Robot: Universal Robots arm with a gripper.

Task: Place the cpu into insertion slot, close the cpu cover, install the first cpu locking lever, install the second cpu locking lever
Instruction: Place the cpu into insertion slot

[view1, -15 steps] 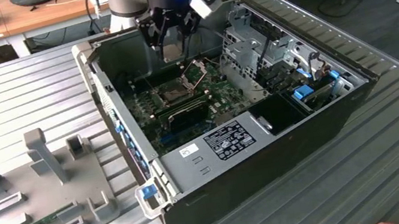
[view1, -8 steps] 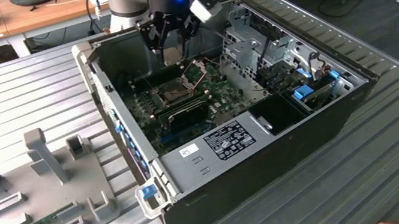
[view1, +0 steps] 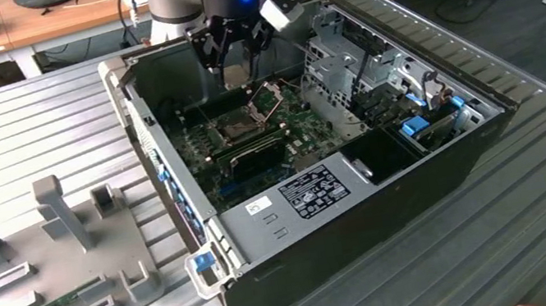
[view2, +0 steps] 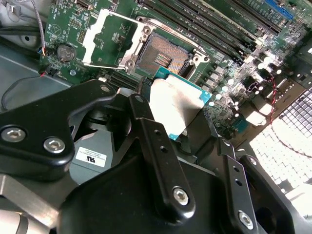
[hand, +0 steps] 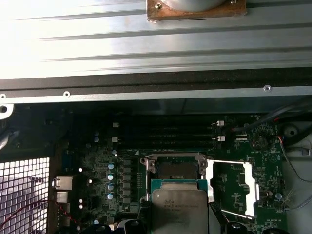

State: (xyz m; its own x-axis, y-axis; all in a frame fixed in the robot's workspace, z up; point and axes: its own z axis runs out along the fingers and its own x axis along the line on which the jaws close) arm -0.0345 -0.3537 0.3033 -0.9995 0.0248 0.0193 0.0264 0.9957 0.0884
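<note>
My gripper [view1: 232, 64] hangs inside the open computer case, shut on the cpu [view1: 234, 75]. In both wrist views the cpu [view2: 176, 100] [hand: 178, 210] is a flat square chip with a dull metal top, pinched at its edges between my black fingers [view2: 146, 131]. It hovers a little above the green board, just beside the insertion slot [view2: 163, 56] [hand: 175, 170] [view1: 242, 130]. That slot is a dark square socket with a silver rim, and nothing sits in it. The cpu cover [view2: 108, 41] [hand: 234, 187] [view1: 270, 98] is swung open on its hinge next to the slot.
Long black memory slots [view2: 229, 34] run beside the socket, and a coin battery [view2: 65, 51] lies near the cover. Case walls [view1: 142, 133] and a drive cage [view1: 347, 66] hem the board in. A grey fixture plate [view1: 58, 264] lies on the ribbed metal table at the exterior view's left.
</note>
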